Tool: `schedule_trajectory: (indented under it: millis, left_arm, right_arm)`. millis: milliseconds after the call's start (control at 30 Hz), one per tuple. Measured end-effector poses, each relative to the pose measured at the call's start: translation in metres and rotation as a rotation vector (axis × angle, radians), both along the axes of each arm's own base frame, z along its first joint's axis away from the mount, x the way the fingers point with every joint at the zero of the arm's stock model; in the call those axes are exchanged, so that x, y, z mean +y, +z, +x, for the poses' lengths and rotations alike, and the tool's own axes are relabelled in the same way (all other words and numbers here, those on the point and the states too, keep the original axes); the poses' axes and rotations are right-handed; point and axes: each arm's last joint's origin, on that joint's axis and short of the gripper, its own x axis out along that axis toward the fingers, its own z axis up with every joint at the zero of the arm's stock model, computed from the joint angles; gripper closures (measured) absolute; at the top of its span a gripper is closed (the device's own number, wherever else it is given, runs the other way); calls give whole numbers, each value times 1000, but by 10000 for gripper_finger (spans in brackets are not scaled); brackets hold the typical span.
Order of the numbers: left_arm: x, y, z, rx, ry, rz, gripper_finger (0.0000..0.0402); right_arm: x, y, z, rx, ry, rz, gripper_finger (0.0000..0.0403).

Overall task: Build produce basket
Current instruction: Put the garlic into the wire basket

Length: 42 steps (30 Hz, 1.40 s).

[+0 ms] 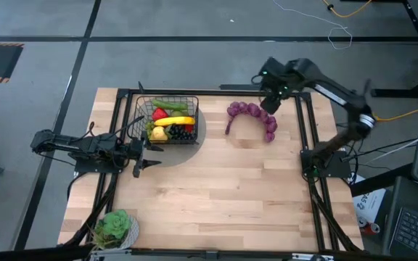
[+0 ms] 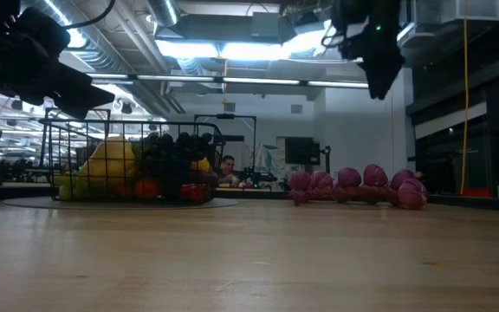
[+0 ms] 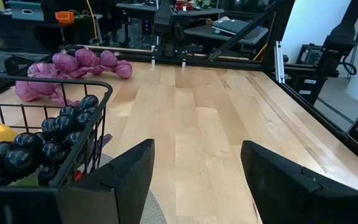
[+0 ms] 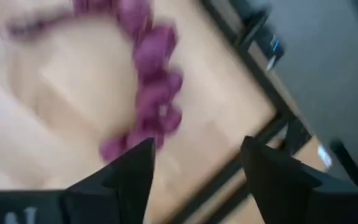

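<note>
The black wire basket (image 1: 167, 119) stands on a grey mat at the table's far left. It holds a yellow banana (image 1: 174, 121), a red pepper, green pieces and dark grapes (image 3: 55, 130). A purple bunch (image 1: 255, 117) lies curved on the table to the basket's right. My right gripper (image 1: 269, 104) hangs open above the bunch's far right part, clear of it. My left gripper (image 1: 145, 156) is open and empty, level, just near of the basket.
A green leafy toy (image 1: 115, 226) on a grey disc sits at the near left corner. A black frame (image 1: 305, 130) runs around the table's edges. Bare wood (image 1: 223, 188) spreads across the middle and near right of the table.
</note>
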Motion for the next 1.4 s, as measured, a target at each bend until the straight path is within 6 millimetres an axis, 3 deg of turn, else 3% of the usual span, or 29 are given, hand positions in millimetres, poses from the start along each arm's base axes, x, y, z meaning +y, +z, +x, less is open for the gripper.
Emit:
schedule_trajectory:
  millis: [167,400,533,700,1133,1400]
  left_arm:
    - [0,0,0,0,0,0,166]
    - [0,0,0,0,0,0,166]
    - [0,0,0,0,0,0,166]
    - [0,0,0,0,0,0,166]
    - [0,0,0,0,0,0,166]
    - [0,0,0,0,0,0,166]
  right_arm:
    - [14,-3,-20,-216,-19,-168,167]
    - [19,-63,-27,-400,-68,-267,167]
    - [19,-104,-26,-414,-67,-275,167]
    - [20,-139,-25,-424,-48,-221,167]
    - [10,-186,-12,-256,-53,-107,167]
    - [7,-202,-6,-209,-62,-79,167]
